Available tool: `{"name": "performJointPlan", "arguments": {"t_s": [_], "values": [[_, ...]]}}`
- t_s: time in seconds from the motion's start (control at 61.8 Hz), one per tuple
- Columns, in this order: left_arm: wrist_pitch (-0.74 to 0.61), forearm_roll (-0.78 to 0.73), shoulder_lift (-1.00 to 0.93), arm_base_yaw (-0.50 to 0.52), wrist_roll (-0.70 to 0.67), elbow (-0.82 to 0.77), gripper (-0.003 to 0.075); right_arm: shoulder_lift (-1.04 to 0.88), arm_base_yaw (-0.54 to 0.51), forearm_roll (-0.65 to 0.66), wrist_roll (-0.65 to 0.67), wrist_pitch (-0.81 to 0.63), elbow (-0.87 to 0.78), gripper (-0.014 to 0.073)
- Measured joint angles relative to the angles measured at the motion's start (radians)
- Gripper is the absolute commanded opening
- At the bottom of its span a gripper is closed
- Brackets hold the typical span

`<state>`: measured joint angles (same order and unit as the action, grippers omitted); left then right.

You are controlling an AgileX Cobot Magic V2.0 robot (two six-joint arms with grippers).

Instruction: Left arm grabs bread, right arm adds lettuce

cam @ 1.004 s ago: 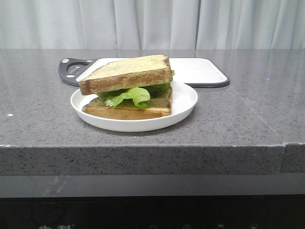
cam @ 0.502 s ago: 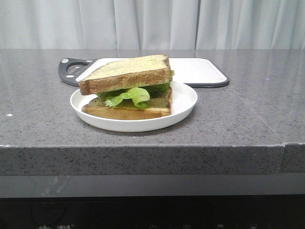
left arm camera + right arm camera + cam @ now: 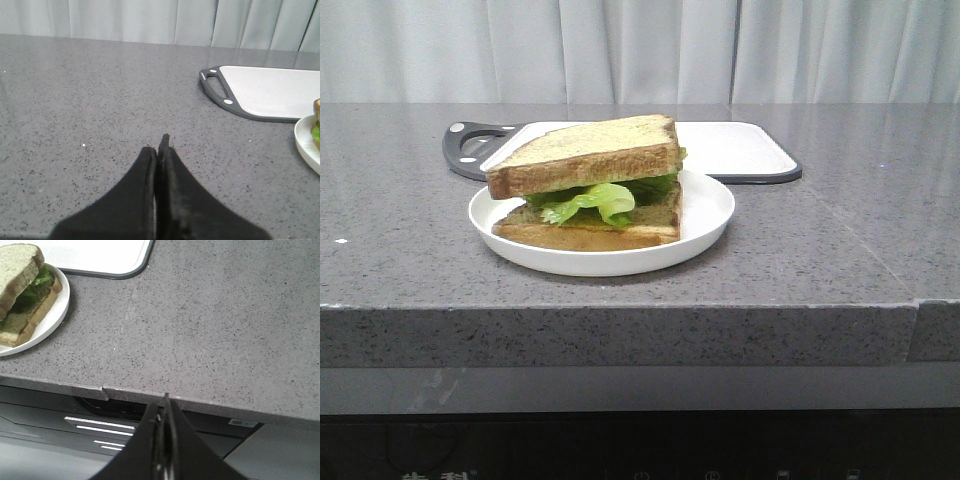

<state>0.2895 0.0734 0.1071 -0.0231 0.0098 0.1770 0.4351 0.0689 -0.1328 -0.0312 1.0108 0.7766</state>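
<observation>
1. On the plate sits the bread, capping the lettuce: sandwich looks finished.
2. My left hand and right hand are pressed together, empty, well clear of the bench.

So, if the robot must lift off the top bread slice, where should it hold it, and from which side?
Probably the top bread slice by its crust edges, jaws closing across the slice from above. It lies tilted on the lettuce, so its raised front-left corner leaves room under the crust. Coming from the left also avoids the plate rim.
</observation>
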Motion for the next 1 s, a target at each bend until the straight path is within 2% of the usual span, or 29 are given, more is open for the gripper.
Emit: {"name": "performJointPlan", "arguments": {"t_s": [0.243, 1.004], "values": [[-0.188, 0.0, -0.101, 0.012, 0.0, -0.181, -0.002, 0.0, 0.0, 0.0, 0.0, 0.0, 0.0, -0.0067], [-0.223, 0.0, -0.11, 0.031, 0.0, -0.183, -0.002, 0.0, 0.0, 0.0, 0.002, 0.002, 0.0, -0.0067]]}}
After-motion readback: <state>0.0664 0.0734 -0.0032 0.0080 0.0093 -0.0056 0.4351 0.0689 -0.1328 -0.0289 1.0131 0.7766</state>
